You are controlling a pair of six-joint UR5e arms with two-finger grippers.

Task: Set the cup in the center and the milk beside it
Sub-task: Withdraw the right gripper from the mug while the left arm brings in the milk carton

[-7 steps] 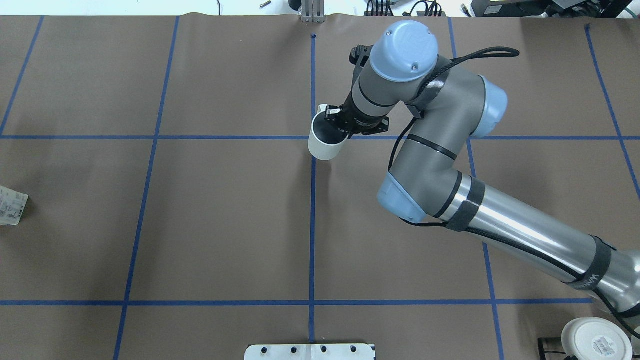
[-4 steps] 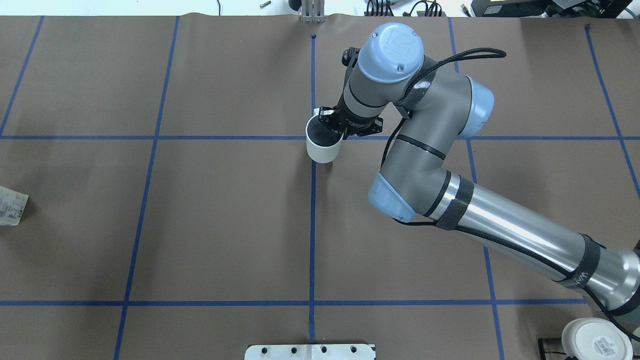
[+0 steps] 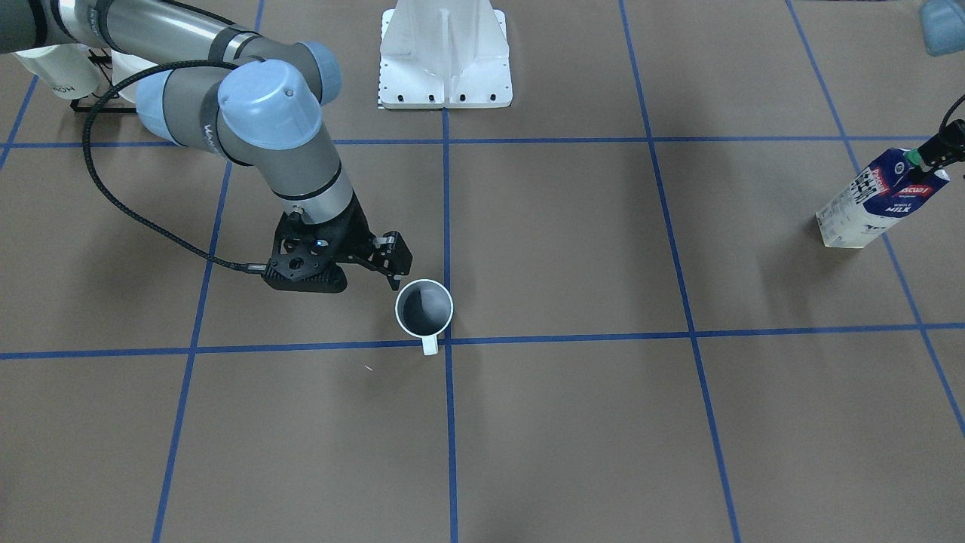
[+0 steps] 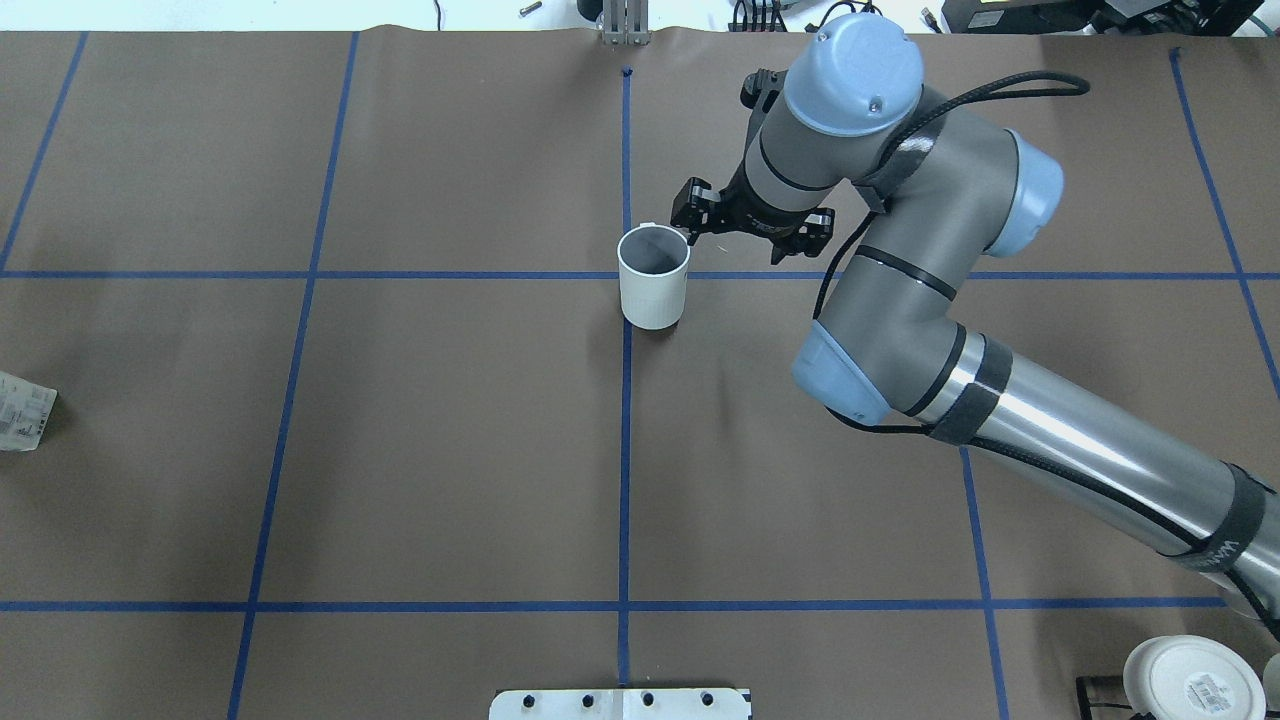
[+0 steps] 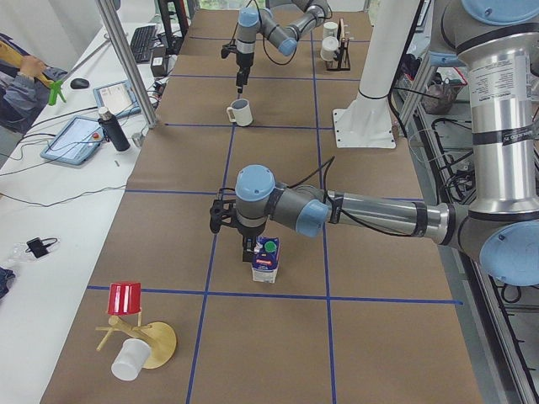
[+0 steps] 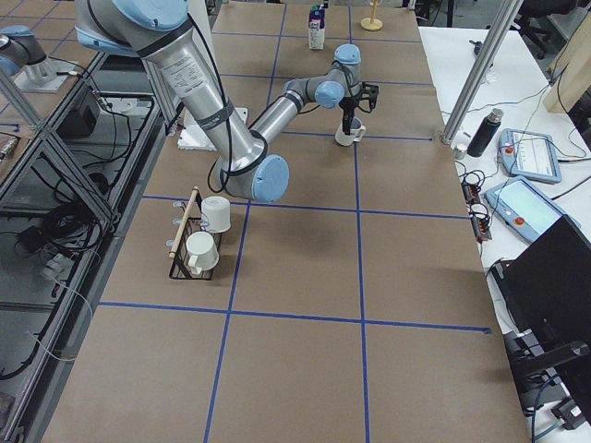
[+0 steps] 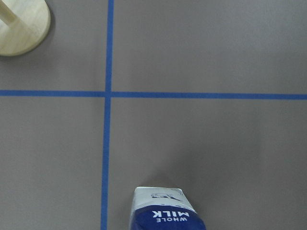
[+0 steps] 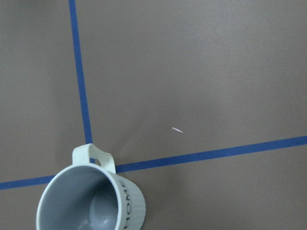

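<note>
Overhead exterior shows right fingers [image 4: 692, 212] apart beside the cup [image 4: 655, 292] (left fingers [image 3: 941, 151]: cannot tell).

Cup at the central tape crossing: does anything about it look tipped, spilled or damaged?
It looks tipped to one side. The cup is tilted at the tape crossing, empty inside, with no visible crack or spill. The right gripper is beside it, jaws clear of the rim. Only a tiny pale speck lies nearby.

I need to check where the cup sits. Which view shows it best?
Exterior front-facing: the cup shows whole, handle by the tape crossing. Overhead barely shows the handle; the right wrist view crops it; both side views show it small.
</note>
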